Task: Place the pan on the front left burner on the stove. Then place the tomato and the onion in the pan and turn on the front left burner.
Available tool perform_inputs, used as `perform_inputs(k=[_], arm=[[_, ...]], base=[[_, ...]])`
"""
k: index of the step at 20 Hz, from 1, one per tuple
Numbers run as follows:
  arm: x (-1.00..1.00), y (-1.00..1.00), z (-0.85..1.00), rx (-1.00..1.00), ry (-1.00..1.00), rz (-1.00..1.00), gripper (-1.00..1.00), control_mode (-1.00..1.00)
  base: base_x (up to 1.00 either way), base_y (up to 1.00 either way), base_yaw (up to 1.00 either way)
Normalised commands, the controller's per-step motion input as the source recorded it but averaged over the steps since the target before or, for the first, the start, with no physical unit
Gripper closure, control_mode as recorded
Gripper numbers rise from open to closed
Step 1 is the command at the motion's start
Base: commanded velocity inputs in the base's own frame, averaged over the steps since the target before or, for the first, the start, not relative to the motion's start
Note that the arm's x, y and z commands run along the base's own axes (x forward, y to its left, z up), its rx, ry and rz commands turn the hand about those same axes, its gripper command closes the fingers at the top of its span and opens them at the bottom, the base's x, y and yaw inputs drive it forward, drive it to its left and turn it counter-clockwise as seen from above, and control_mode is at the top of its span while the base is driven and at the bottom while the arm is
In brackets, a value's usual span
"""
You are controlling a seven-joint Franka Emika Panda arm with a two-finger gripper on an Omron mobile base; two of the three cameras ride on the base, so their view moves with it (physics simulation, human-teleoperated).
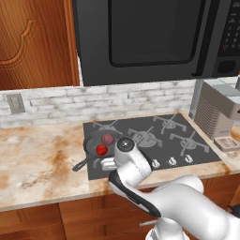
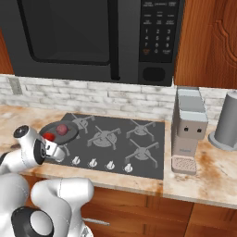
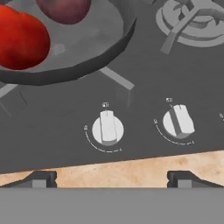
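1. The pan (image 1: 99,143) sits on the front left burner (image 3: 114,79) of the stove (image 1: 187,152), with the tomato (image 1: 101,150) and onion (image 1: 108,138) already inside; what remains, I judge, is the knob.
2. The hand (image 3: 111,178) hangs over the stove's front edge, fingers spread wide and holding nothing, the leftmost knob (image 3: 107,127) lying between and just beyond the tips.
3. That knob looks small, rigid and smooth, with a raised bar across its face. The bar is the place to grip, one finger on each flat side; a pinch on the round rim would probably slip.
4. It should turn with light force and needs no lifting.
5. A second knob (image 3: 178,121) sits near on the right.
6. The stove is set in a marbled tan counter (image 1: 37,164), under a microwave (image 1: 150,37), with a brick backsplash (image 1: 140,101) behind.
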Motion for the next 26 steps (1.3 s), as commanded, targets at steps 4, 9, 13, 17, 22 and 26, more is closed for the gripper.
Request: perform_inputs(k=[4,9,13,17,22,26], arm=[[0.00,-0.38,-0.57,0.06,0.00,0.00,-1.00,-1.00],[0.04,-0.11,-0.69,0.03,0.00,0.00,-1.00,-1.00],[0.10,-0.11,-0.50,0.01,-0.06,0.00,-1.00,-1.00],[0.04,-0.36,-0.40,0.01,-0.10,0.00,-1.00,-1.00],[0.00,-0.47,-0.24,0.04,-0.14,0.00,-1.00,-1.00],[0.00,-0.45,-0.30,0.03,-0.11,0.00,-1.00,-1.00]], base=[[0.00,0.00,0.00],[0.00,0.00,0.00],[0.00,0.00,0.00],[0.00,0.00,0.00],[0.00,0.00,0.00],[0.00,0.00,0.00]])
